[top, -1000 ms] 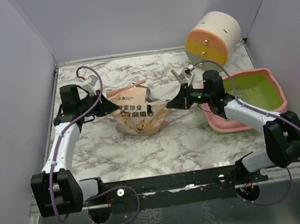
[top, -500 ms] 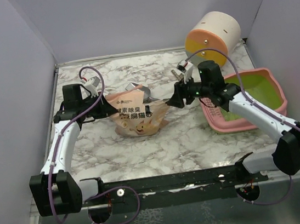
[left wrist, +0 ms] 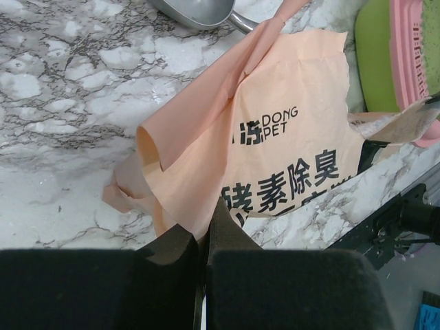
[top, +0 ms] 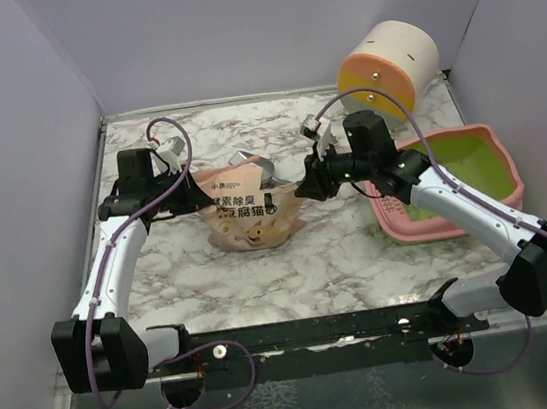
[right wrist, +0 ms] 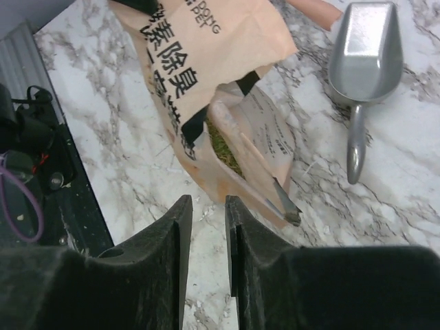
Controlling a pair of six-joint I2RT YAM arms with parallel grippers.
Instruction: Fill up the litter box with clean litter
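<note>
A tan paper bag (top: 249, 213) with a cartoon face lies slumped at the table's middle. My left gripper (left wrist: 206, 220) is shut on the bag's (left wrist: 275, 137) left edge. My right gripper (right wrist: 206, 203) is open by a narrow gap with nothing between the fingers, its tips just short of the bag's torn mouth (right wrist: 240, 158). Greenish litter (right wrist: 221, 141) shows inside that mouth. The pink litter box (top: 453, 226) with a lime-green inside sits at the right, behind my right arm. From above, my right gripper (top: 302, 191) touches the bag's right side and my left gripper (top: 189, 197) its left.
A silver metal scoop (right wrist: 364, 55) lies on the marble behind the bag. A round cream drum (top: 387, 70) with orange and yellow bands stands at the back right. White walls close in the left, back and right sides.
My right arm has stayed by the bag's right side, and its jaws have come apart. My left gripper has kept its hold on the bag.
</note>
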